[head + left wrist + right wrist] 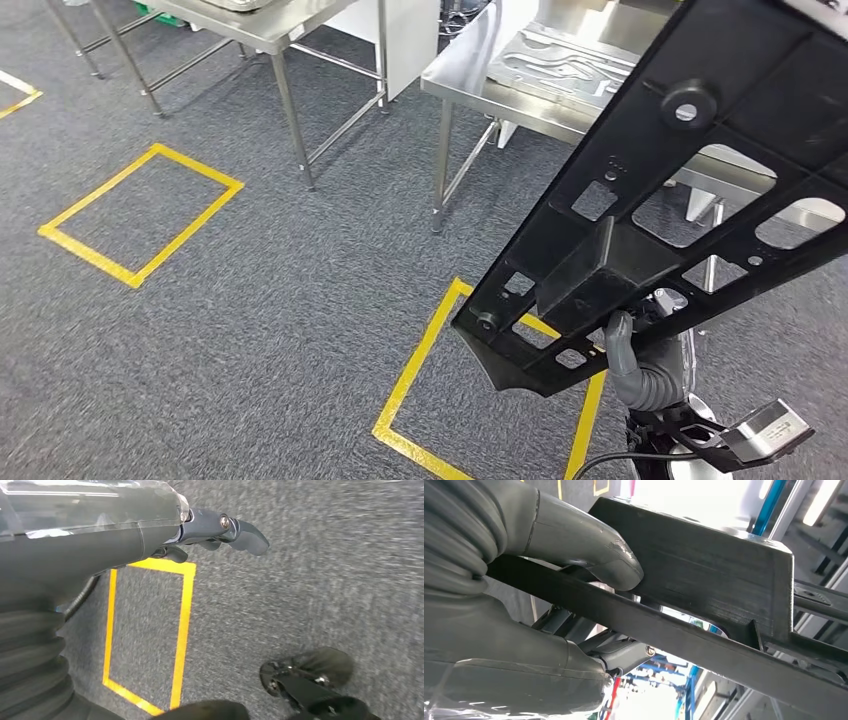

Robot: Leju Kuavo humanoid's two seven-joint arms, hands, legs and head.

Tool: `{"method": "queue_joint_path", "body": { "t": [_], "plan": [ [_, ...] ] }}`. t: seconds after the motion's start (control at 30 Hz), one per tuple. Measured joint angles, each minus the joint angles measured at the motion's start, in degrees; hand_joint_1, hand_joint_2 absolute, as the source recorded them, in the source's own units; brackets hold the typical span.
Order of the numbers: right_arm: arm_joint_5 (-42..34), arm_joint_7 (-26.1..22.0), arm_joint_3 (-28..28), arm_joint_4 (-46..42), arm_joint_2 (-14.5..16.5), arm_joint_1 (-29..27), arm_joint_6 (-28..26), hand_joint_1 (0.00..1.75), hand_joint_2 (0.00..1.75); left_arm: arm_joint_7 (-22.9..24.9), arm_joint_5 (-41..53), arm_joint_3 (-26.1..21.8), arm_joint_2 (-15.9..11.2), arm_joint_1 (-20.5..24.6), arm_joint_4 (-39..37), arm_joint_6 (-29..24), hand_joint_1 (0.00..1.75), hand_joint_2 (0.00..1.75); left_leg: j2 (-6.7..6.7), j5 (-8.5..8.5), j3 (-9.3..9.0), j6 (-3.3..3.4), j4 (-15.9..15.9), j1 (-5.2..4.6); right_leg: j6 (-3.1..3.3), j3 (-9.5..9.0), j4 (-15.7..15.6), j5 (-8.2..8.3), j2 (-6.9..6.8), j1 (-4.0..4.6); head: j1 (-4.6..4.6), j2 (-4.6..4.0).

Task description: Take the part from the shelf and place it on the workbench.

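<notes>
Head view showed the right hand lowest and nearest, grasping the near end of the long black plastic frame part with cut-out openings — the part was carried in the air, slanting up and away to the right above the grey carpet floor. In the right wrist view the thick grey thumb pressed on the part's raised block while darker fingers closed beneath its bar. In the left wrist view the left hand hung over the carpet holding nothing, its fingers loosely extended. Yellow tape squares marked the floor. Farther off stood a stainless-steel desk bearing a silver stamped metal panel.
</notes>
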State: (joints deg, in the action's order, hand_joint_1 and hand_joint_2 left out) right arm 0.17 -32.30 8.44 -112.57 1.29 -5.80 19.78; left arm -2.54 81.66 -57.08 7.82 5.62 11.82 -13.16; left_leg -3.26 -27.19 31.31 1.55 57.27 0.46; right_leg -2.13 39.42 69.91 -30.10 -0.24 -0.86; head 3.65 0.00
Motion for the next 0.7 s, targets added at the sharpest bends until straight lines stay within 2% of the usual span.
{"method": "queue_joint_path", "body": {
  "t": [0.07, 0.1, 0.13, 0.2, 0.23, 0.3, 0.33, 0.37, 0.4, 0.43, 0.47, 0.5, 0.57, 0.6, 0.63, 0.67, 0.7],
  "plan": [
    [0.01, 0.33, -0.07, -0.01, -0.37, 0.27, 0.05, 1.75, 1.75, 0.56, 0.0, 0.02, 0.33, 0.04, 0.0, 0.5, 0.0, 1.75, -1.13, -0.28, -0.31, -0.38, 0.05, -0.21, 0.6, -4.39, -8.21, 3.0, -2.26, 0.42, 0.0, 0.0],
    [0.0, 0.5, -0.13, -0.02, -0.55, 0.41, 0.11, 1.75, 1.75, 1.02, -0.01, 0.02, 0.45, -0.01, 0.0, 0.76, 0.0, 1.75, -1.62, -0.44, -0.43, -0.64, 0.08, -0.36, 0.95, -5.74, -10.89, 3.7, -3.03, 0.68, 0.0, 0.0],
    [-0.01, 0.63, -0.17, -0.02, -0.72, 0.48, 0.2, 1.75, 1.75, 1.53, -0.04, 0.01, 0.53, -0.04, 0.0, 0.95, 0.0, 1.75, -2.08, -0.59, -0.53, -0.91, 0.09, -0.49, 1.27, -6.29, -12.13, 3.79, -3.42, 0.93, 0.0, 0.0],
    [-0.04, 0.76, -0.24, -0.01, -1.07, 0.47, 0.43, 1.75, 1.75, 2.92, -0.21, -0.02, 0.59, 0.03, 0.0, 1.31, 0.0, 1.75, -2.91, -0.8, -0.76, -1.52, 0.0, -0.61, 1.83, -6.16, -12.29, 3.9, -2.21, 0.91, 0.0, 0.0],
    [-0.08, 0.76, -0.28, 0.01, -1.22, 0.47, 0.57, 1.75, 1.75, 3.83, -0.35, -0.04, 0.6, 0.12, 0.0, 1.61, 0.0, 1.75, -2.43, -1.15, -0.81, -1.87, 0.28, -0.58, 2.12, -6.23, -12.47, 4.02, -1.66, 0.71, 0.0, 0.0],
    [-0.14, 0.76, -0.5, 0.08, -1.5, 0.78, 0.77, 1.75, 1.75, 5.66, -0.85, -0.14, 0.67, 0.23, 0.0, 2.25, 0.0, 1.75, 0.05, -3.49, 0.39, -2.44, 3.61, -0.49, 2.75, -6.41, -12.85, 4.34, -0.6, 0.24, 0.01, 0.0],
    [-0.17, 0.77, -0.69, 0.16, -1.56, 0.93, 0.81, 1.75, 1.75, 6.38, -1.14, -0.24, 0.71, 0.38, 0.0, 2.53, 0.0, 1.75, 1.54, -5.37, 1.76, -2.6, 6.92, -0.4, 2.92, -6.39, -12.88, 4.39, -0.14, 0.21, 0.02, 0.0],
    [-0.17, 0.8, -0.85, 0.28, -1.62, 1.06, 0.81, 1.75, 1.75, 6.94, -1.41, -0.33, 0.76, 0.59, 0.0, 2.71, 0.0, 1.75, 2.28, -7.31, 3.51, -2.67, 10.92, -0.39, 3.04, -6.35, -12.86, 4.41, 0.39, 0.23, 0.02, 0.0],
    [-0.17, 0.82, -0.98, 0.4, -1.63, 1.08, 0.81, 1.75, 1.75, 7.34, -1.64, -0.43, 0.77, 0.86, 0.0, 2.83, 0.0, 1.75, 2.53, -8.56, 4.97, -2.73, 14.31, -0.4, 3.09, -6.34, -12.84, 4.4, 0.98, 0.28, 0.02, 0.0],
    [-0.17, 0.83, -1.07, 0.51, -1.65, 1.09, 0.81, 1.75, 1.75, 7.7, -1.81, -0.5, 0.79, 1.08, 0.0, 2.91, 0.0, 1.75, 2.63, -8.86, 5.79, -2.74, 16.26, -0.41, 3.1, -6.36, -12.8, 4.4, 1.67, 0.33, 0.02, 0.0],
    [-0.17, 0.85, -1.13, 0.59, -1.69, 1.09, 0.81, 1.75, 1.75, 8.04, -1.93, -0.56, 0.8, 1.19, 0.0, 2.95, 0.0, 1.75, 2.7, -8.0, 5.62, -2.69, 16.07, -0.4, 3.08, -6.4, -12.75, 4.39, 2.43, 0.35, 0.02, 0.0],
    [-0.17, 0.86, -1.21, 0.64, -1.74, 1.1, 0.82, 1.75, 1.75, 8.36, -2.05, -0.62, 0.8, 1.14, 0.0, 2.97, 0.0, 1.75, 2.9, -6.13, 4.45, -2.58, 13.57, -0.37, 3.04, -6.47, -12.67, 4.37, 3.22, 0.36, 0.02, 0.0],
    [-0.21, 0.88, -1.4, 0.72, -1.93, 1.27, 0.9, 1.75, 1.75, 8.79, -2.6, -0.89, 0.85, 0.79, 0.0, 2.88, 0.0, 1.75, 4.96, -2.13, 1.09, -2.19, 5.73, -0.19, 2.79, -6.39, -12.37, 4.31, 4.76, 0.39, 0.02, 0.0],
    [-0.24, 0.94, -1.52, 0.83, -2.05, 1.51, 0.95, 1.75, 1.75, 8.76, -2.98, -1.15, 0.92, 0.62, 0.0, 2.73, 0.0, 1.75, 6.08, -1.17, -0.13, -1.96, 2.7, -0.08, 2.54, -6.13, -12.17, 4.37, 5.48, 0.38, 0.02, 0.0],
    [-0.32, 1.05, -1.65, 0.96, -2.22, 1.78, 0.98, 1.75, 1.75, 8.52, -3.35, -1.42, 1.01, 0.52, 0.0, 2.55, 0.0, 1.75, 6.93, -0.9, -0.75, -1.74, 0.93, -0.03, 2.24, -5.8, -12.05, 4.48, 6.13, 0.32, 0.02, 0.0],
    [-0.42, 1.23, -1.77, 1.13, -2.42, 2.05, 1.0, 1.75, 1.75, 8.02, -3.58, -1.66, 1.09, 0.5, 0.0, 2.28, 0.0, 1.75, 7.04, -1.19, -0.92, -1.48, 0.44, -0.08, 1.84, -5.49, -12.02, 4.67, 6.75, 0.25, 0.02, 0.0],
    [-0.5, 1.47, -1.87, 1.28, -2.61, 2.29, 1.0, 1.75, 1.75, 7.35, -3.65, -1.79, 1.21, 0.5, 0.0, 2.01, 0.0, 1.75, 6.58, -1.16, -1.03, -1.17, 0.13, -0.05, 1.42, -5.26, -12.12, 4.85, 7.37, 0.19, 0.02, 0.0]
  ]
}}
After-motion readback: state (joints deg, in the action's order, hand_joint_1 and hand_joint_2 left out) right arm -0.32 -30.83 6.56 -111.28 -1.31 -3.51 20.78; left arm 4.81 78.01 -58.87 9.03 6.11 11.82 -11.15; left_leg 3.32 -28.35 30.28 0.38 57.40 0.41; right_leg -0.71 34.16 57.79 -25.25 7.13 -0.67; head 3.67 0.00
